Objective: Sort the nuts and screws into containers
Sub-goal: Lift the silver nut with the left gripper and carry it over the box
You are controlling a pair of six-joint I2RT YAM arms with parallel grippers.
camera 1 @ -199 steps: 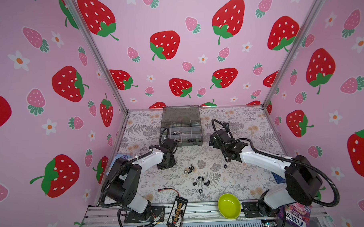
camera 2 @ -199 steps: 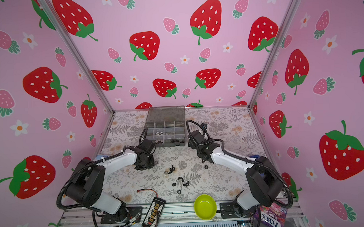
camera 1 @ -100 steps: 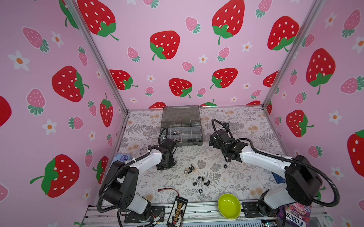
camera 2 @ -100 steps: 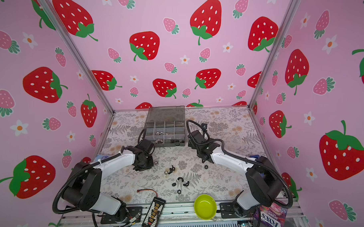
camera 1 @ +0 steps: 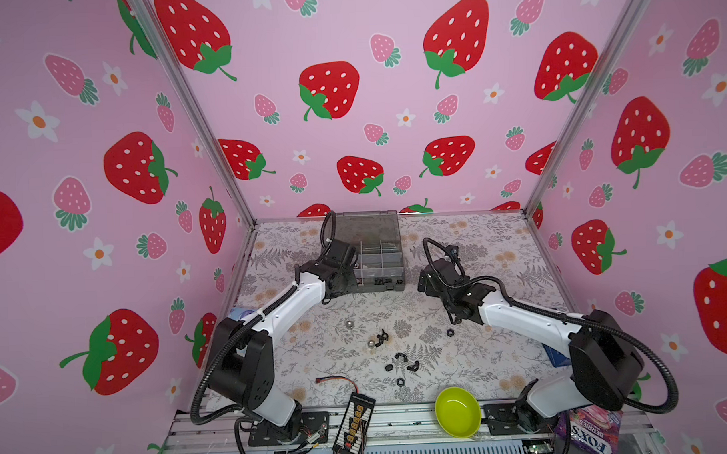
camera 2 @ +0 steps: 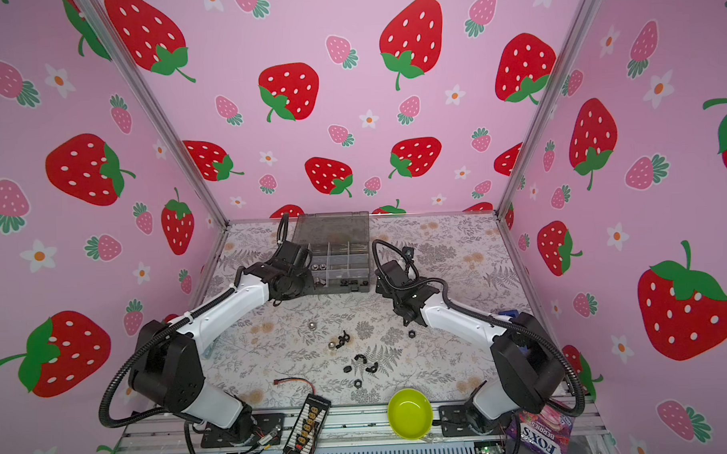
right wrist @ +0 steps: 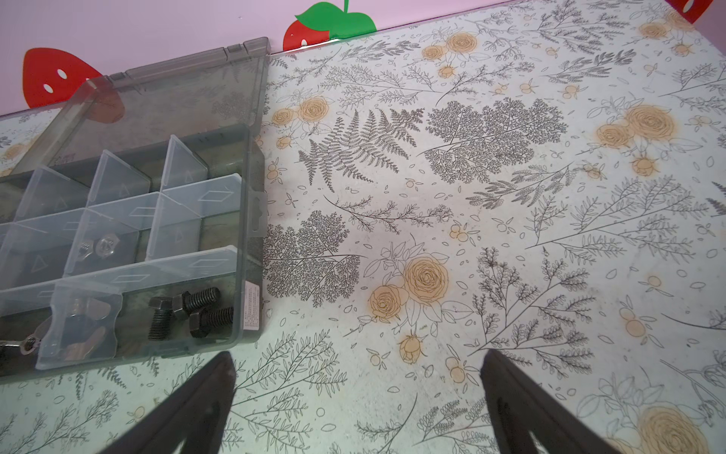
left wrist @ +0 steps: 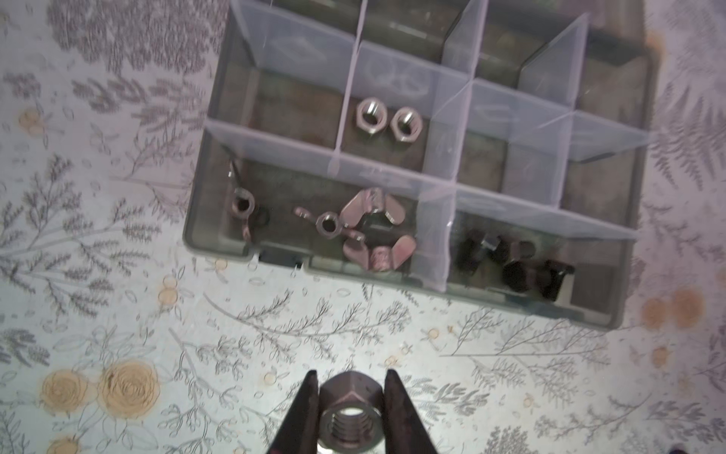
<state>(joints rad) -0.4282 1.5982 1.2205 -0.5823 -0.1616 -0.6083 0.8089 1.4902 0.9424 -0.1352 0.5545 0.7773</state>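
Facing the grey box (left wrist: 198,220), a nut (left wrist: 349,412) is pinched in the jaws of the left gripper (left wrist: 351,378) and the jaws of the right gripper (right wrist: 357,355) are spread over the table (right wrist: 510,236) beside it — black screws (right wrist: 192,314) are lodged in its corner compartment, while loose nuts (camera 1: 399,360), a wire (camera 1: 334,379), a green bowl (camera 1: 457,412) and a bag (camera 1: 589,432) marked "FOX'S BERRIES" are left in front.

Loose black pieces (camera 1: 398,355) too small to identify, organizer box (camera 1: 400,268) partly hidden behind left arm (camera 1: 289,301)
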